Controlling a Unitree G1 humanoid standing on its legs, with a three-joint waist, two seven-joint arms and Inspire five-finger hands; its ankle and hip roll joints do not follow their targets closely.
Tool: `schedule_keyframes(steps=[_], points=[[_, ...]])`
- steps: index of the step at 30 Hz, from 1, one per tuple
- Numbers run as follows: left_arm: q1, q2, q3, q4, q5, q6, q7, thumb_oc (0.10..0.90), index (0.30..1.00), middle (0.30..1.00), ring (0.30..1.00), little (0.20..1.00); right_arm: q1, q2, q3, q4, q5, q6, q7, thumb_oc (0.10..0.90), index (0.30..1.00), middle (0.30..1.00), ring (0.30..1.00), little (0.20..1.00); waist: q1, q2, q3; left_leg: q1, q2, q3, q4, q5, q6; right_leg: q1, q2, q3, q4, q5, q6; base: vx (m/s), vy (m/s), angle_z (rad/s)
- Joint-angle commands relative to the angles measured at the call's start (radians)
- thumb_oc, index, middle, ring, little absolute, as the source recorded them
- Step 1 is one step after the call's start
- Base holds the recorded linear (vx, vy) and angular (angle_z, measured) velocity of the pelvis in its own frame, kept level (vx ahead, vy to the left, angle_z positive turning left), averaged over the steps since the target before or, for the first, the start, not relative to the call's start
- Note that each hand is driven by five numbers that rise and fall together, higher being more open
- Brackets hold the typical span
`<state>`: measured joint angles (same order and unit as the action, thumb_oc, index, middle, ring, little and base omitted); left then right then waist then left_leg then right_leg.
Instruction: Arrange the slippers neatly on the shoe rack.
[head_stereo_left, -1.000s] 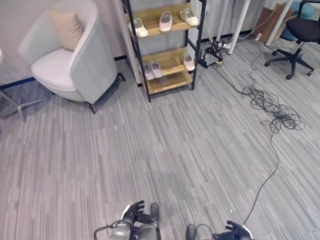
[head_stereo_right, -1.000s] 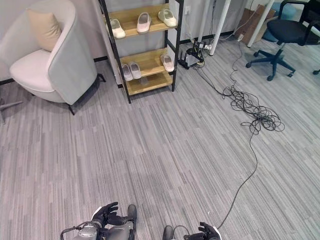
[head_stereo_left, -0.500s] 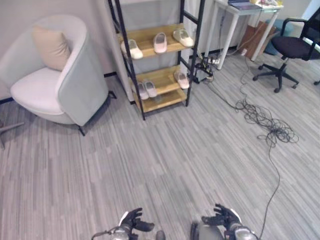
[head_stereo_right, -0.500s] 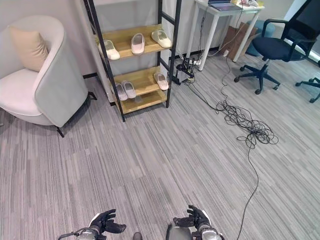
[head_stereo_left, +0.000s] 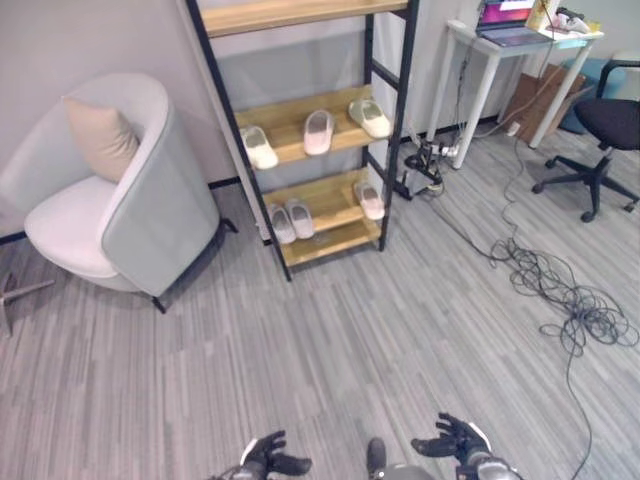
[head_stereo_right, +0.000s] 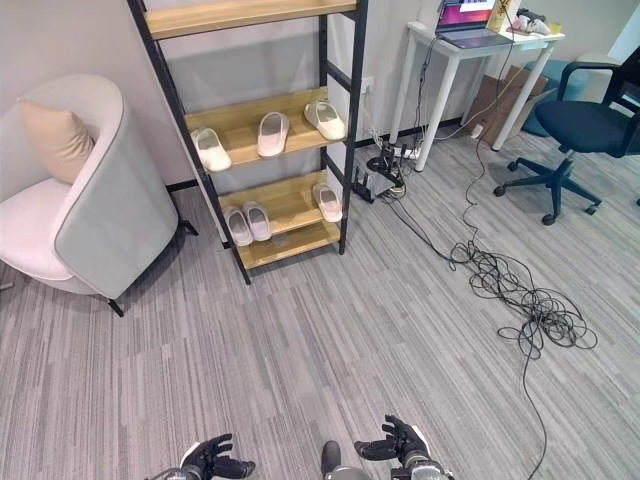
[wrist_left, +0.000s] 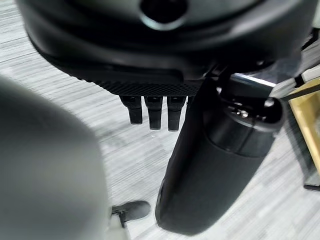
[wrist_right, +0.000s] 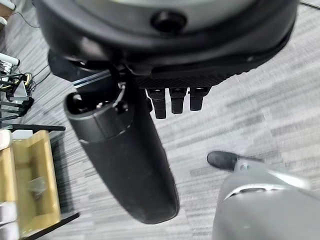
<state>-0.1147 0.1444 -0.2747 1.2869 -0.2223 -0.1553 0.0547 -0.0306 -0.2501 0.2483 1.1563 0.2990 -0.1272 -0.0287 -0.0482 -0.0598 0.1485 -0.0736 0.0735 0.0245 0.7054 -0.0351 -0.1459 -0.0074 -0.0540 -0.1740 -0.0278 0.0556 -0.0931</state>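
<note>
The shoe rack has a black frame and wooden shelves and stands against the far wall. On its middle shelf lie a white slipper, a pink slipper and a cream slipper, spaced apart. The lower shelf holds a pale pair side by side and a single slipper at its right end. My left hand and right hand hang low at the near edge, far from the rack. Both are open, with relaxed fingers holding nothing.
A grey armchair with a beige cushion stands left of the rack. To the right are a white desk with a laptop, a black office chair and a tangle of cables on the striped floor.
The whole picture has shifted, so the rack now shows lower and with its top shelf. Both hands stay at the bottom edge, empty. The slippers have not moved.
</note>
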Motion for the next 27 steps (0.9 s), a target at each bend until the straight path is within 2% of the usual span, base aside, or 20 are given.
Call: schedule_keyframes(steps=[1,2,3,4,6,7,10,12,14,15,16,17,18,19,20,21,22,24,26,27], points=[[-0.009,0.016,-0.047,-0.054,0.012,-0.035,0.012,0.800,0.900,0.900,0.900,0.900,-0.002,-0.051,0.006,-0.032,0.046,-0.039,-0.007,0.800,0.900,0.900,0.900,0.900,0.031,-0.012,0.030,-0.092,-0.013,0.081,-0.249,0.036,0.077,0.033,-0.002,0.042,0.046,-0.084,0.137,0.33,-0.043,0.21],[-0.007,0.017,-0.049,-0.054,0.011,-0.036,0.012,0.800,0.900,0.900,0.900,0.900,0.001,-0.049,0.007,-0.031,0.046,-0.042,-0.006,0.800,0.900,0.900,0.900,0.900,0.039,-0.009,0.031,-0.102,-0.014,0.088,-0.301,0.026,0.079,0.049,0.005,0.043,0.041,-0.097,0.139,0.34,0.004,0.16],[-0.005,0.019,-0.048,-0.056,0.011,-0.036,0.011,0.800,0.900,0.900,0.900,0.900,0.004,-0.049,0.007,-0.030,0.043,-0.043,-0.008,0.800,0.900,0.900,0.900,0.900,0.049,-0.002,0.031,-0.125,-0.017,0.100,-0.404,0.035,0.080,0.069,0.018,0.045,0.032,-0.116,0.146,0.35,0.030,0.17],[-0.003,0.021,-0.047,-0.060,0.009,-0.037,0.010,0.800,0.900,0.900,0.900,0.900,0.006,-0.048,0.007,-0.030,0.044,-0.043,-0.009,0.800,0.900,0.900,0.900,0.900,0.058,0.003,0.032,-0.136,-0.017,0.099,-0.466,0.053,0.080,0.085,0.028,0.052,0.028,-0.126,0.147,0.38,0.035,0.15],[-0.001,0.024,-0.042,-0.062,0.003,-0.039,0.010,0.800,0.900,0.900,0.900,0.900,0.006,-0.044,0.003,-0.028,0.043,-0.045,-0.013,0.800,0.900,0.900,0.900,0.900,0.076,0.017,0.036,-0.154,-0.024,0.085,-0.579,0.124,0.069,0.125,0.055,0.068,0.026,-0.151,0.148,0.37,0.025,-0.07],[0.004,0.025,-0.040,-0.057,0.004,-0.039,0.011,0.800,0.900,0.900,0.900,0.900,0.004,-0.040,0.005,-0.027,0.042,-0.046,-0.015,0.800,0.900,0.900,0.900,0.900,0.086,0.021,0.036,-0.180,-0.023,0.088,-0.593,0.154,0.065,0.145,0.067,0.077,0.030,-0.163,0.147,0.46,0.072,-0.08],[0.028,0.027,-0.020,-0.036,0.008,-0.034,0.003,0.800,0.900,0.900,0.900,0.900,0.010,-0.030,0.008,-0.031,0.026,-0.044,-0.007,0.800,0.900,0.900,0.900,0.900,0.102,0.017,0.017,-0.164,-0.049,0.080,-0.605,0.138,0.087,0.182,0.071,0.103,0.052,-0.199,0.154,0.32,0.083,-0.16],[0.038,0.028,-0.015,-0.029,0.012,-0.032,-0.001,0.800,0.900,0.900,0.900,0.900,0.011,-0.021,0.004,-0.023,0.021,-0.038,0.002,0.800,0.900,0.900,0.900,0.900,0.110,0.011,-0.004,-0.149,-0.063,0.093,-0.600,0.122,0.105,0.186,0.053,0.114,0.119,-0.206,0.174,0.34,0.148,-0.40],[0.043,0.029,-0.010,-0.027,0.016,-0.029,-0.003,0.800,0.900,0.900,0.900,0.900,0.009,-0.014,0.001,-0.017,0.006,-0.034,0.010,0.800,0.900,0.900,0.900,0.900,0.114,0.010,-0.018,-0.112,-0.078,0.110,-0.600,0.091,0.135,0.140,0.020,0.097,0.258,-0.156,0.224,0.27,0.171,-0.44],[0.038,0.032,-0.014,-0.032,0.016,-0.028,-0.002,0.800,0.900,0.900,0.900,0.900,0.004,-0.011,0.006,-0.017,0.000,-0.033,0.013,0.800,0.900,0.900,0.900,0.900,0.110,0.008,-0.015,-0.090,-0.088,0.118,-0.599,0.073,0.153,0.085,-0.005,0.095,0.368,-0.085,0.260,0.20,0.151,-0.42],[0.033,0.036,-0.017,-0.040,0.015,-0.027,-0.003,0.800,0.900,0.900,0.900,0.900,0.000,-0.012,0.008,-0.019,-0.002,-0.030,0.016,0.800,0.900,0.900,0.900,0.900,0.104,0.014,-0.008,-0.074,-0.088,0.114,-0.596,0.063,0.164,0.049,-0.013,0.095,0.451,-0.037,0.281,0.25,0.173,-0.19],[0.020,0.049,-0.029,-0.055,0.028,-0.027,-0.004,0.800,0.900,0.900,0.900,0.900,-0.005,-0.011,0.003,-0.030,-0.003,-0.030,0.014,0.800,0.900,0.900,0.900,0.900,0.086,0.033,0.004,-0.030,-0.090,0.098,-0.587,0.030,0.181,-0.008,-0.023,0.084,0.560,0.006,0.295,0.18,0.115,-0.02],[0.020,0.049,-0.029,-0.055,0.028,-0.027,-0.004,0.800,0.900,0.900,0.900,0.900,-0.005,-0.011,0.003,-0.031,-0.004,-0.029,0.013,0.800,0.900,0.900,0.900,0.900,0.085,0.031,0.006,-0.029,-0.092,0.098,-0.585,0.028,0.181,-0.008,-0.025,0.084,0.565,0.002,0.295,0.32,0.116,0.40],[0.015,0.056,-0.029,-0.060,0.030,-0.025,-0.002,0.800,0.900,0.900,0.900,0.900,-0.004,-0.011,0.004,-0.039,-0.006,-0.030,0.014,0.800,0.900,0.900,0.900,0.900,0.075,0.048,0.008,0.017,-0.092,0.086,-0.597,0.005,0.187,-0.063,-0.053,0.046,0.570,-0.004,0.274,0.18,0.038,0.46],[0.015,0.056,-0.028,-0.060,0.030,-0.025,-0.002,0.800,0.900,0.900,0.900,0.900,-0.004,-0.011,0.005,-0.039,-0.006,-0.030,0.014,0.800,0.900,0.900,0.900,0.900,0.072,0.045,0.011,0.020,-0.096,0.083,-0.597,0.004,0.187,-0.061,-0.057,0.044,0.575,-0.010,0.274,0.38,0.013,0.38],[0.010,0.061,-0.023,-0.056,0.031,-0.025,-0.002,0.800,0.900,0.900,0.900,0.900,-0.004,-0.013,0.003,-0.040,-0.004,-0.029,0.015,0.800,0.900,0.900,0.900,0.900,0.059,0.053,0.009,0.060,-0.100,0.060,-0.620,-0.009,0.179,-0.108,-0.079,0.009,0.493,-0.040,0.249,0.21,-0.033,0.20],[0.011,0.061,-0.023,-0.056,0.031,-0.025,-0.002,0.800,0.900,0.900,0.900,0.900,-0.004,-0.014,0.004,-0.040,-0.004,-0.029,0.015,0.800,0.900,0.900,0.900,0.900,0.056,0.052,0.012,0.064,-0.101,0.056,-0.620,-0.011,0.178,-0.104,-0.081,0.005,0.496,-0.045,0.249,0.33,-0.066,0.26],[0.006,0.062,-0.021,-0.047,0.032,-0.027,-0.003,0.800,0.900,0.900,0.900,0.900,-0.007,-0.015,0.005,-0.041,-0.004,-0.031,0.015,0.800,0.900,0.900,0.900,0.900,0.042,0.048,0.013,0.088,-0.105,0.042,-0.629,-0.027,0.168,-0.124,-0.097,-0.013,0.384,-0.064,0.236,0.27,-0.108,0.41],[0.000,0.063,-0.018,-0.037,0.036,-0.029,0.004,0.800,0.900,0.900,0.900,0.900,-0.016,-0.017,0.005,-0.042,0.000,-0.031,0.011,0.800,0.900,0.900,0.900,0.900,0.023,0.033,0.014,0.124,-0.115,0.018,-0.643,-0.049,0.153,-0.165,-0.112,0.002,0.230,-0.024,0.242,0.40,-0.202,0.42],[-0.005,0.061,-0.015,-0.029,0.038,-0.032,0.006,0.800,0.900,0.900,0.900,0.900,-0.021,-0.019,0.010,-0.047,0.000,-0.029,0.013,0.800,0.900,0.900,0.900,0.900,0.007,0.027,0.017,0.155,-0.115,-0.005,-0.650,-0.068,0.141,-0.179,-0.110,0.037,0.142,0.014,0.256,0.44,-0.227,0.32]])
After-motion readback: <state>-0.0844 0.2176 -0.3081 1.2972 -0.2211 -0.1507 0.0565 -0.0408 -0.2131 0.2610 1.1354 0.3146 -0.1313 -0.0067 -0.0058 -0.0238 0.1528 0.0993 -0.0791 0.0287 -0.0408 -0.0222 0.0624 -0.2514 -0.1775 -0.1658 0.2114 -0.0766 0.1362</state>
